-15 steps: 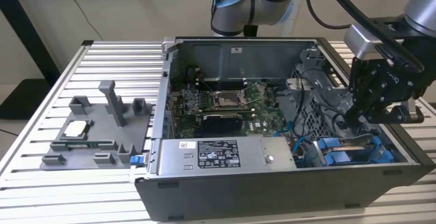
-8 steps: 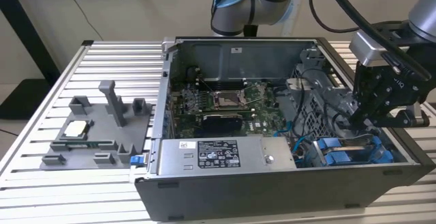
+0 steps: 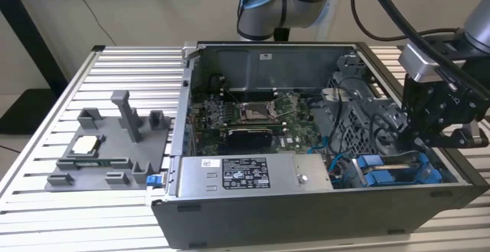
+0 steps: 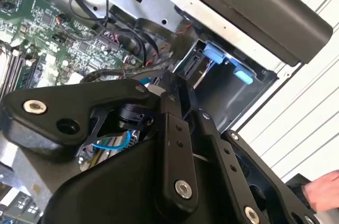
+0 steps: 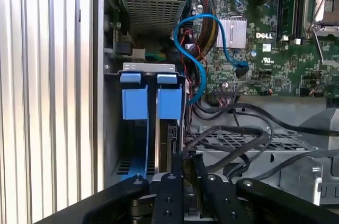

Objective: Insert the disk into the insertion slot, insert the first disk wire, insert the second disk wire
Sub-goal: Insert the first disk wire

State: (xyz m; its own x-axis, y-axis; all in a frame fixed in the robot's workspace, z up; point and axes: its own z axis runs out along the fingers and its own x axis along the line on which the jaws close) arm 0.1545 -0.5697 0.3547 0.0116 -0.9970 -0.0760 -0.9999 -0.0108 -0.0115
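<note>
Down in the insertion slot, the disk looks seated; wiring seems unfinished, with the tool poised at black wires, its grip impossible to tell.

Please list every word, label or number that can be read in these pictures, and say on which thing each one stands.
Label on the power supply: print too small to read.
Motherboard: a white maker's mark, not quoted here; the other small markings are too fine to read.
</note>
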